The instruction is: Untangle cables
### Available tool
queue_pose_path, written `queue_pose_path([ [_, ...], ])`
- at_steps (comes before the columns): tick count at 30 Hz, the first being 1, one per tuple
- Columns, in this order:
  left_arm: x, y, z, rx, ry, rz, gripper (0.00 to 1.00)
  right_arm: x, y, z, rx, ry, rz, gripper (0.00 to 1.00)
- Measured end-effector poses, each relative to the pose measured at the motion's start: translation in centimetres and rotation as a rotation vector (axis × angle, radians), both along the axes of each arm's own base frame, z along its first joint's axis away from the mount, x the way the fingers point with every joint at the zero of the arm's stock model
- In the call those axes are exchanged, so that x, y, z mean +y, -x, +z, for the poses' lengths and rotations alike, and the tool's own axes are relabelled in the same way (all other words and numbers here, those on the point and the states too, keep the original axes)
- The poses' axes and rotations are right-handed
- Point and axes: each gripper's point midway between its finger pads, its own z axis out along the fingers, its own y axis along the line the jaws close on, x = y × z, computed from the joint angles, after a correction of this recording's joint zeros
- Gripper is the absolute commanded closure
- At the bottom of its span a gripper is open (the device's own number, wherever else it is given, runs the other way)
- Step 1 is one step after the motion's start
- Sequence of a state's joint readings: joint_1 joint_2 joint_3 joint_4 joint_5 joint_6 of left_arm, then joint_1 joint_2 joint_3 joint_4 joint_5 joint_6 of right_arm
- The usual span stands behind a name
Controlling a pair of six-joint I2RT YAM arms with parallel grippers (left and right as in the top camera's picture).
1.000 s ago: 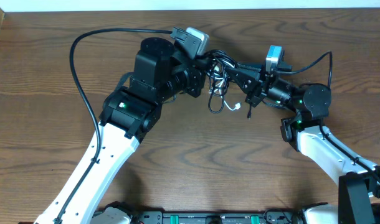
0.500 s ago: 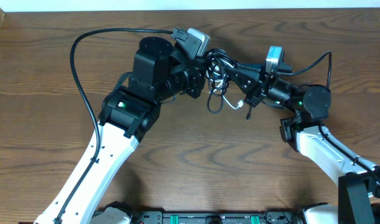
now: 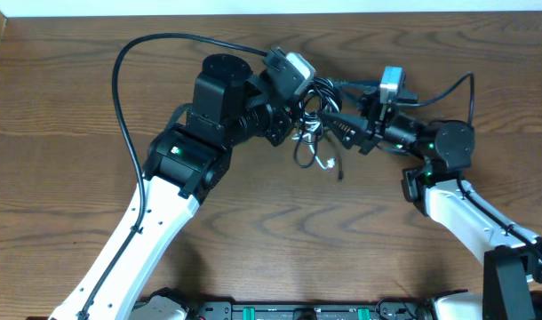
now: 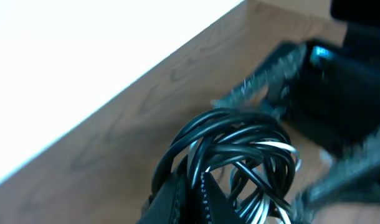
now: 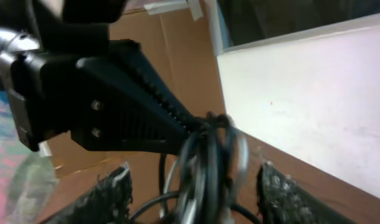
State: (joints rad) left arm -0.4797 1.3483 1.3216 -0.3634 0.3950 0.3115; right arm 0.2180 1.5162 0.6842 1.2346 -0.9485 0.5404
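Cables (image 3: 314, 116): bunched in a tight knot near the far-center of the desk (image 3: 253, 231), betw my two hands. Mostly blk cords. Left wrist cam shows them as a round coil (image 4: 230, 149) w/ one white strand (image 4: 272, 147) running thru it. One loose loop (image 3: 308, 156) hangs out of the knot toward the near side and dangles in the air. Can't make out plug ends clearly.

My left hand (image 3: 293, 116): pressed together, pinching the cables at the left side of the knot. In left wrist cam the cords run straight down into my fingers (image 4: 185, 198) at the btm edge. From right wrist cam, a ribbed blk left finger (image 5: 134, 106) comes in from the left w/ its tip against the bundle (image 5: 205, 162).

My right hand (image 3: 340, 123): spread, on the right side of the knot, pointing at my left hand. Right wrist cam has both fingertips (image 5: 109, 196) wide apart at the frame's lower corners, bundle sitting in the gap. Blurry, so can't tell if either pad touches a cord.

Both arms meet over the far half of the desk. The left arm's thick blk arm cable (image 3: 120, 89) arcs up over the wood to the left, well apart from the knot.
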Motion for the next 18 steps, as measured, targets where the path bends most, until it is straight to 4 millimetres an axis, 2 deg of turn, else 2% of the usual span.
queue_pose_path([
  [6,0.8,-0.7,-0.3,-0.139,-0.150,-0.028,0.92,-2.1,-1.1,-0.1,0.016,-0.003,-0.048,0.34],
  [11,1.9,-0.6,-1.8,-0.193,-0.307,-0.067,0.93,-2.8,-1.5,-0.1,0.057,-0.017,-0.053,0.34],
  [15,2.0,-0.3,-2.2,-0.263,-0.398,-0.144,0.92,-2.9,-1.7,-0.5,0.168,-0.049,-0.034,0.39],
  [18,1.6,-0.2,-1.9,-0.325,-0.430,-0.200,0.92,-2.9,-2.3,-1.9,0.336,-0.075,-0.028,0.39],
])
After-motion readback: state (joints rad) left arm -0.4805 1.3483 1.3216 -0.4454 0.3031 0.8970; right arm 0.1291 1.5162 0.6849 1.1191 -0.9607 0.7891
